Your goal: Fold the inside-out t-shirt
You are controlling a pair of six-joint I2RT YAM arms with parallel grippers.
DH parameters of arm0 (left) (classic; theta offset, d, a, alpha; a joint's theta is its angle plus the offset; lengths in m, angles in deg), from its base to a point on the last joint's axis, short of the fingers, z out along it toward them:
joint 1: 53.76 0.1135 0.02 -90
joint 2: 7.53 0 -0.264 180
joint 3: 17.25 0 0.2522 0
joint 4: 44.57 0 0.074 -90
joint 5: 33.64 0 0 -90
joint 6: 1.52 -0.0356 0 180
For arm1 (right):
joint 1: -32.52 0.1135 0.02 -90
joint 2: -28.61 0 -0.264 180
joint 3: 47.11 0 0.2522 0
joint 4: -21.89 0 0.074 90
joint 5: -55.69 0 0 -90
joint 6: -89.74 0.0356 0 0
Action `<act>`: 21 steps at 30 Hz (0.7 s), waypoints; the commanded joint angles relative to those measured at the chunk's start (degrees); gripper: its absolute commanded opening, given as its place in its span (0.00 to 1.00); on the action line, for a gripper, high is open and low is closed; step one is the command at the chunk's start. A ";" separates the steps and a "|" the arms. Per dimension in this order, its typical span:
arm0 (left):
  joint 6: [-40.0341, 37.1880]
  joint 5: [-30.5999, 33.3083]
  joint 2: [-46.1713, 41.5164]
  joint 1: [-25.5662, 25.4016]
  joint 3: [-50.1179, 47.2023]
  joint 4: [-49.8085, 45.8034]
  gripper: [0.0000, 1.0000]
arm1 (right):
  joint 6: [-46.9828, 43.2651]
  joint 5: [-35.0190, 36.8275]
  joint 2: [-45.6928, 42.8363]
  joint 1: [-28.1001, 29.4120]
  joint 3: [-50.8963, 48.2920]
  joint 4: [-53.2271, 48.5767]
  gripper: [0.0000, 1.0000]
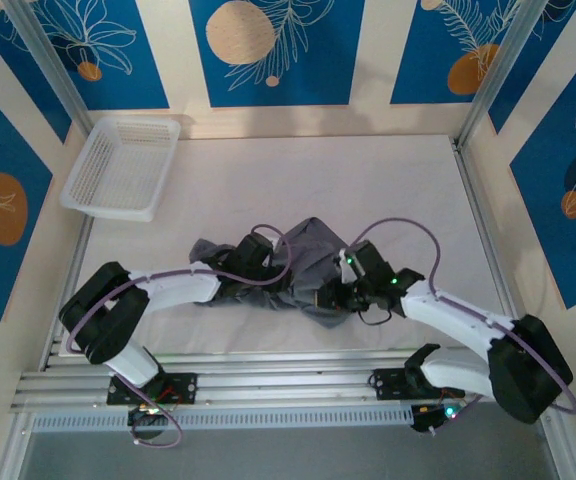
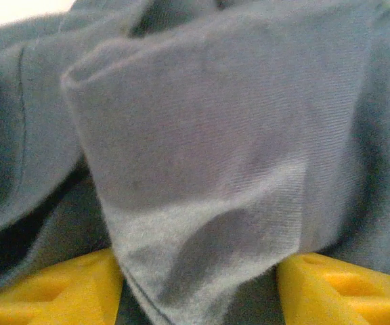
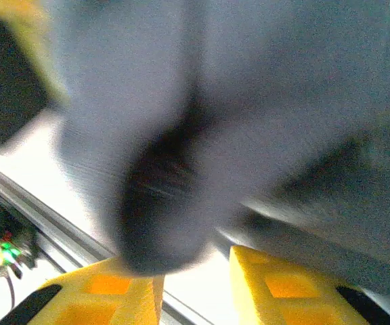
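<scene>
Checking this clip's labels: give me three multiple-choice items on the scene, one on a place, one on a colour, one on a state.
1. Where on the white table is the white plastic mesh basket? A middle; B far-left corner; C near-right corner.
2. Colour of the fingers of the left gripper? A yellow; B red; C green.
3. The slate-grey cloth t-shirt is: A spread flat; B neatly folded; C bunched up.
Answers: B, it sits far left; A, both look yellow; C, it lies crumpled in a heap.
</scene>
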 commanded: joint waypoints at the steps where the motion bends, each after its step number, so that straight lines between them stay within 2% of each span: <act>1: -1.12 -0.72 -1.67 0.22 -1.43 5.15 0.61 | -6.34 7.37 -6.31 -5.50 3.98 0.34 0.33; 3: -1.73 -1.04 -2.31 0.27 -1.63 5.21 0.61 | -10.36 9.84 -6.06 -10.14 4.69 4.15 0.39; 5: -2.09 -1.15 -2.84 0.29 -1.73 5.21 0.61 | -14.50 11.07 -1.64 -13.35 6.54 5.79 0.45; 8: -2.71 -1.31 -3.59 0.27 -1.32 4.50 0.61 | -16.42 6.31 7.90 -16.67 13.65 1.87 0.50; 11: -3.21 -0.87 -3.68 0.24 -0.94 3.62 0.62 | -12.02 -1.72 15.25 -19.15 17.19 1.84 0.52; 14: -3.35 -0.69 -3.51 0.28 -1.02 3.83 0.62 | -9.63 -5.74 20.14 -18.80 18.47 3.48 0.53; 21: -3.35 -0.54 -3.77 0.27 -1.36 3.71 0.63 | -12.27 -6.52 24.95 -16.46 19.07 6.81 0.48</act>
